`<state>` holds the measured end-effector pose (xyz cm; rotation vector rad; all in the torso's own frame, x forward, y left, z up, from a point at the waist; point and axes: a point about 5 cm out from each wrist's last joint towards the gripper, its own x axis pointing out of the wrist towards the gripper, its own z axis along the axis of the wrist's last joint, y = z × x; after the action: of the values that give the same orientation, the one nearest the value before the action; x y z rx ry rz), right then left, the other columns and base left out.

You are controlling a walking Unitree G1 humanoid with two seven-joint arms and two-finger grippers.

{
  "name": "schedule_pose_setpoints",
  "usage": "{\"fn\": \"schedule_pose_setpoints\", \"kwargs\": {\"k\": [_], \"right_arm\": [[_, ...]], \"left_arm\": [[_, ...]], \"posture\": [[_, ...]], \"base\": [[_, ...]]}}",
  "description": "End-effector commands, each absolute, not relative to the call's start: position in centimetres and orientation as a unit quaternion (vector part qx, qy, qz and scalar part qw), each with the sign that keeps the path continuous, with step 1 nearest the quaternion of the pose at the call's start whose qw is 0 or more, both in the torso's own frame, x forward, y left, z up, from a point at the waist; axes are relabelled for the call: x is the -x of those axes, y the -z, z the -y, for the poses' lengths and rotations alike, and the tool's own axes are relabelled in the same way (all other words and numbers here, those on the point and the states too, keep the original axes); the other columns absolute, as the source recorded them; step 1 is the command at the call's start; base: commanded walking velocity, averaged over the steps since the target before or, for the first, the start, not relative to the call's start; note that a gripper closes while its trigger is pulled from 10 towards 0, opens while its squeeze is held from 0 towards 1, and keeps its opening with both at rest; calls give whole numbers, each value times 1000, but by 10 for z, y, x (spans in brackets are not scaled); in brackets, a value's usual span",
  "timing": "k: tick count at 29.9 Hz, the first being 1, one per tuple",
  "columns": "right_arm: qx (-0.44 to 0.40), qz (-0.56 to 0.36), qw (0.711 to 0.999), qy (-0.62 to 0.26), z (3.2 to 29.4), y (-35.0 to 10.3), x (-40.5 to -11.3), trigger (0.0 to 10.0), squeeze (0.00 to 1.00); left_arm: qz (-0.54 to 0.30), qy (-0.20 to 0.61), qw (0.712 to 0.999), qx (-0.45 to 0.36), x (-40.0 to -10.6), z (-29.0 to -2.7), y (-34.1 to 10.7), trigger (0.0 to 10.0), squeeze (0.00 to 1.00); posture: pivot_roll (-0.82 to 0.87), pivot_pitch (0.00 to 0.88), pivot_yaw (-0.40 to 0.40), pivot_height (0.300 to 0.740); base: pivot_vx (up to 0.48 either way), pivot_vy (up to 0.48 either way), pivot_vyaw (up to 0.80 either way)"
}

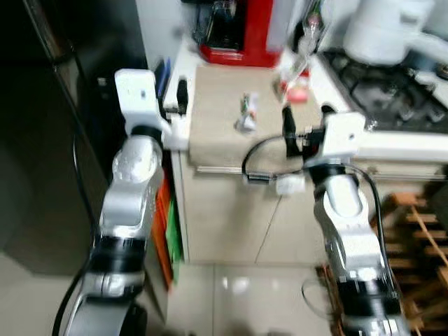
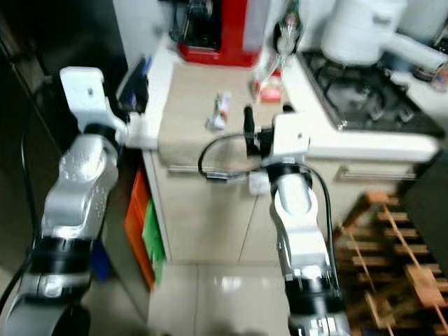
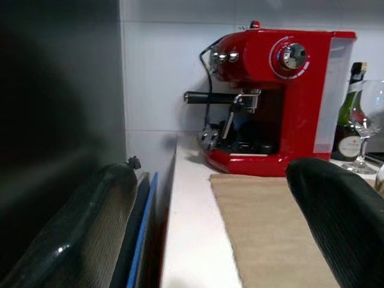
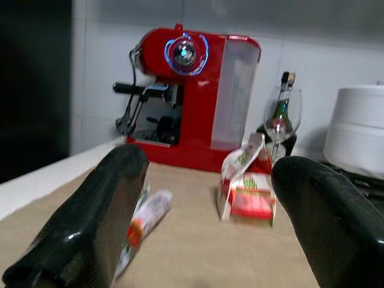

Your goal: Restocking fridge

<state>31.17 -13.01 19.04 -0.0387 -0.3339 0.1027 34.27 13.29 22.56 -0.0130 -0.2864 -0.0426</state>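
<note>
A small white packet (image 1: 246,112) lies on the beige mat (image 1: 217,119) of the counter. Behind it, a red-and-white food pack (image 1: 295,88) stands tilted; both also appear as the packet (image 4: 147,215) and pack (image 4: 246,195) in the right wrist view. My right gripper (image 1: 306,112) hovers at the counter's front edge, open and empty, its fingers (image 4: 90,228) pointing at those items. At the counter's left edge, beside the dark fridge (image 1: 63,119), my left gripper (image 1: 173,82) is open with nothing between its fingers (image 3: 342,222).
A red coffee machine (image 1: 234,31) stands at the back of the counter, with a wine glass (image 4: 282,123) and bottle (image 4: 287,84) beside it. To the right are a gas hob (image 1: 392,87), a white pot (image 1: 381,28) and a wooden rack (image 1: 420,231). Orange and green items (image 1: 166,224) fill the gap beside the fridge.
</note>
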Motion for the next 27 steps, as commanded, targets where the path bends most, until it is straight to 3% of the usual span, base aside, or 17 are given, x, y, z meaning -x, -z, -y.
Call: {"fn": "schedule_pose_setpoints", "kwargs": {"k": [1, 6, 21, 22, 27], "right_arm": [[17, 166, 985, -33, 139, -190, -314, 10000, 0], [25, 174, 984, -34, 138, -194, -313, 10000, 0], [36, 186, 982, -20, 148, -199, -314, 10000, 0], [36, 186, 982, -19, 148, -199, -314, 10000, 0], [37, 191, 981, -8, 150, -201, -313, 10000, 0]], "left_arm": [[160, 49, 986, 9, -343, -120, -234, 10000, 0], [162, 67, 985, 1, -343, -115, -235, 10000, 0], [170, 90, 981, 30, -345, -108, -236, 10000, 0], [186, 98, 976, 58, -343, -108, -239, 10000, 0], [186, 93, 977, 48, -341, -108, -240, 10000, 0]], "posture": [[-87, 0, -6, 711], [-101, 0, 3, 711], [-118, 0, -4, 711], [-118, 0, -5, 711], [-115, 0, -8, 711]], "base": [[0, 0, 0], [0, -170, 0], [295, -375, 0], [0, -251, 0], [0, -50, 0]]}}
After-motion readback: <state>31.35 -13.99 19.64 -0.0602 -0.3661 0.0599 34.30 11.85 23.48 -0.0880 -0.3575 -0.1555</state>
